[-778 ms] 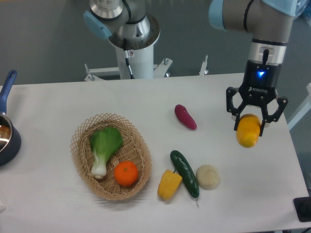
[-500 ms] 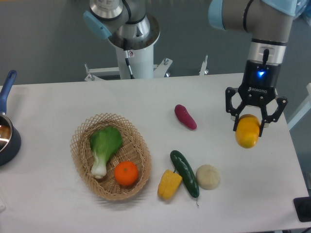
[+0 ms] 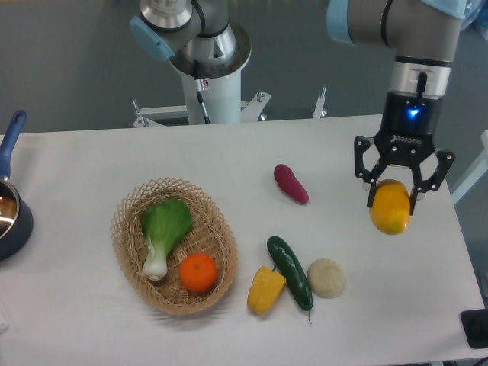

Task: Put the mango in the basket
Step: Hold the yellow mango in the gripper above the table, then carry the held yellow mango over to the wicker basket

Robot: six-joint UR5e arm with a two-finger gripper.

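The mango, yellow with an orange blush, hangs in my gripper at the right side of the table, above the white surface. The gripper's fingers are shut on its upper part. The tan wicker basket sits on the left half of the table, far to the left of the gripper. Inside it lie a green bok choy and a round orange.
A purple sweet potato lies between basket and gripper. A yellow ridged piece, a dark green cucumber and a beige round item lie at the front. A blue pot is at the left edge.
Almost nothing has moved. The gripper with the mango has shifted very slightly.
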